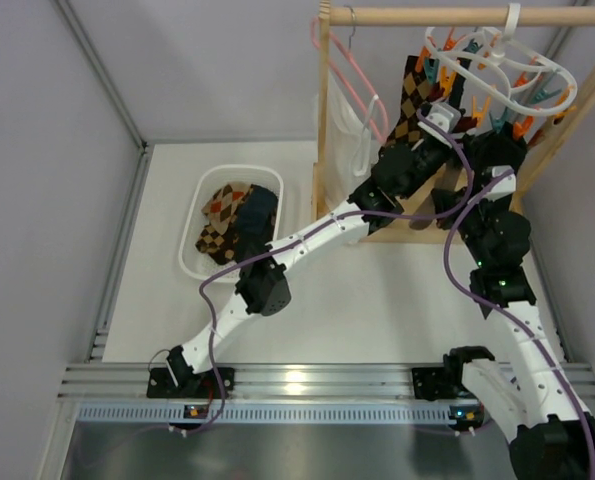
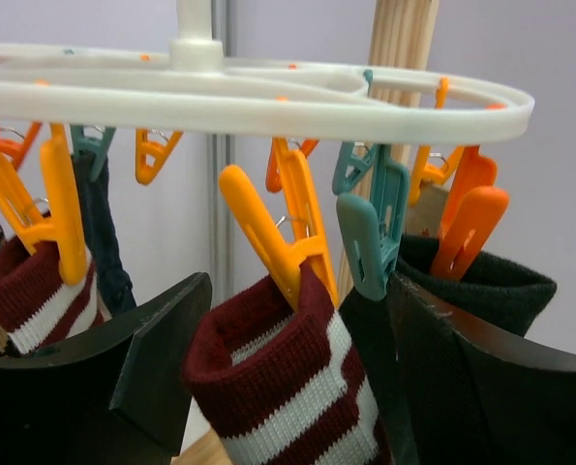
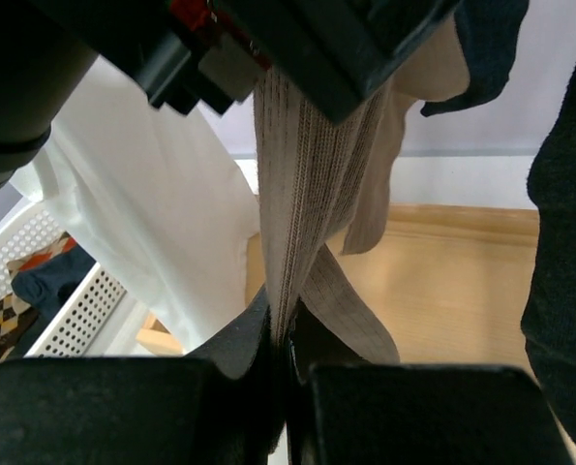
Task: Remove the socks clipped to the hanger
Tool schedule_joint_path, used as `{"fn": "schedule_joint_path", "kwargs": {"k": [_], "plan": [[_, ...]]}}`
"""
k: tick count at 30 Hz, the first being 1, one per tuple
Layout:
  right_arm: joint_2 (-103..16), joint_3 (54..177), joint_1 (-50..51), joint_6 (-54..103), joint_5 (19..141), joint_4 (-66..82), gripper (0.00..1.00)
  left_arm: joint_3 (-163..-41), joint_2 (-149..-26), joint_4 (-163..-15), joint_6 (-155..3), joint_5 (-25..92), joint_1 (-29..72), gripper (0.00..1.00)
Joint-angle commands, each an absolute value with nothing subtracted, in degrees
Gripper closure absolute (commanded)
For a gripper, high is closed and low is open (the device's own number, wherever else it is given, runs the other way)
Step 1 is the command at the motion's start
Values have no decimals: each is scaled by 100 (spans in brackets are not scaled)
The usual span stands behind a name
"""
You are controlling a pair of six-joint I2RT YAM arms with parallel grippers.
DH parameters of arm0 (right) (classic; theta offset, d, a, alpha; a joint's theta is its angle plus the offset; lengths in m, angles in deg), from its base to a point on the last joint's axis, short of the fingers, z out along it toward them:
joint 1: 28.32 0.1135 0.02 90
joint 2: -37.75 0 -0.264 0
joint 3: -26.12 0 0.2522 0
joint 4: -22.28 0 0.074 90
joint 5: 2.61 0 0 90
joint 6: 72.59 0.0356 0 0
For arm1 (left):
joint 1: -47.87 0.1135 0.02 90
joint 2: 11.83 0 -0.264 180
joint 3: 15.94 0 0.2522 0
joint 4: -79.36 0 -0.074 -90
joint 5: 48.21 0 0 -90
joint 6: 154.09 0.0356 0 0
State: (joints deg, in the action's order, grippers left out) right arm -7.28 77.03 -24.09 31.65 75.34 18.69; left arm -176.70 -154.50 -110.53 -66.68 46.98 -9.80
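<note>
Right claw (image 3: 286, 341) pinches sock (image 3: 307, 194); left claw (image 2: 302, 349) apparently open.

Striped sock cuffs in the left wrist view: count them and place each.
2. One striped cuff hangs mid-frame from the hanger, between the left gripper's fingers; the other cuff is clipped at the left edge. More may be hidden.

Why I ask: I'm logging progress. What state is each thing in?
Hanger, hanging, socks clipped on.
Middle striped sock, clipped, between the left gripper's fingers.
Left striped sock, clipped.
Dark sock, clipped.
Argyle sock, hanging from a clip.
Left gripper, open.
Right gripper, shut on a taupe sock.
Basket, holding socks.
</note>
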Motion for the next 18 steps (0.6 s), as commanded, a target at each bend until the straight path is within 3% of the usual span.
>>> {"fn": "schedule_joint_path", "kwargs": {"k": [1, 18], "plan": [[-707, 7697, -2252, 3033, 7491, 2047, 100, -17920, -15473, -11965, -6532, 4610, -953, 23], [-637, 7442, -1795, 2954, 7702, 1950, 100, -18122, -15957, -12994, -6268, 4495, -768, 29]]}}
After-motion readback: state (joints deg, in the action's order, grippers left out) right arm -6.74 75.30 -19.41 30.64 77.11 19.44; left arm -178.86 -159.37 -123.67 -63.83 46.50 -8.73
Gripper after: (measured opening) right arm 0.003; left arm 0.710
